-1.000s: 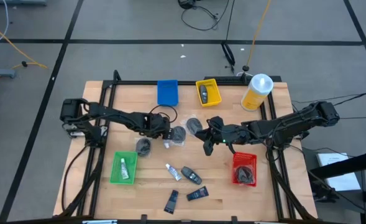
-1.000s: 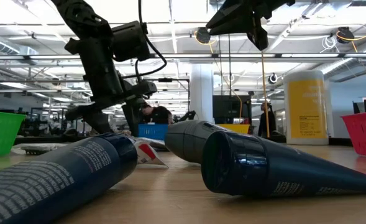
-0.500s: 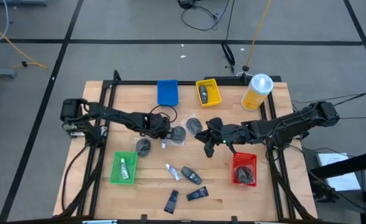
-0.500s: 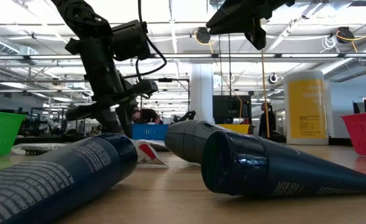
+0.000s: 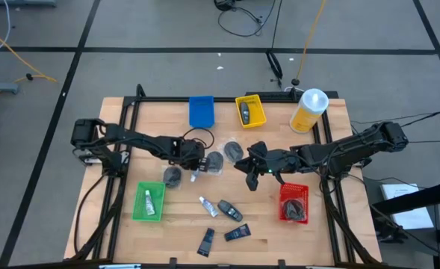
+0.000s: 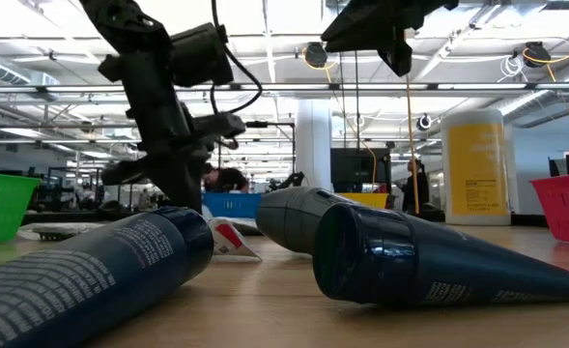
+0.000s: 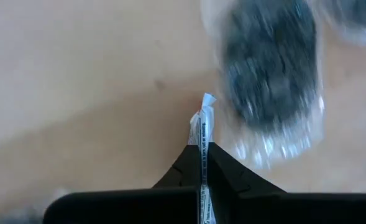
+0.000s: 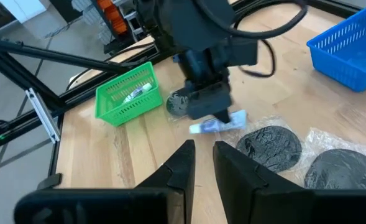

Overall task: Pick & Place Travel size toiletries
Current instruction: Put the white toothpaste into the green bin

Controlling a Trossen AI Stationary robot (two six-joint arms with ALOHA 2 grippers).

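My left gripper (image 5: 195, 170) is clenched on a small white tube (image 7: 203, 134) at bench centre-left, just beside a wrapped dark disc (image 5: 215, 160) — grasp step complete, I judge; next, lift and carry toward the green tray (image 5: 149, 203) at 7 o'clock — right gripper (image 5: 247, 176) waits.

Wrapped disc (image 7: 271, 65) blurred, cut off at frame top; tube (image 7: 203, 155) lower end hidden btwn left pincer (image 7: 202, 163) fingers.

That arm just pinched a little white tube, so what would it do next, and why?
Probably lift it straight up. The left gripper is shut on the small white tube, which lies low beside a wrapped dark disc; the green tray already holds a similar tube.
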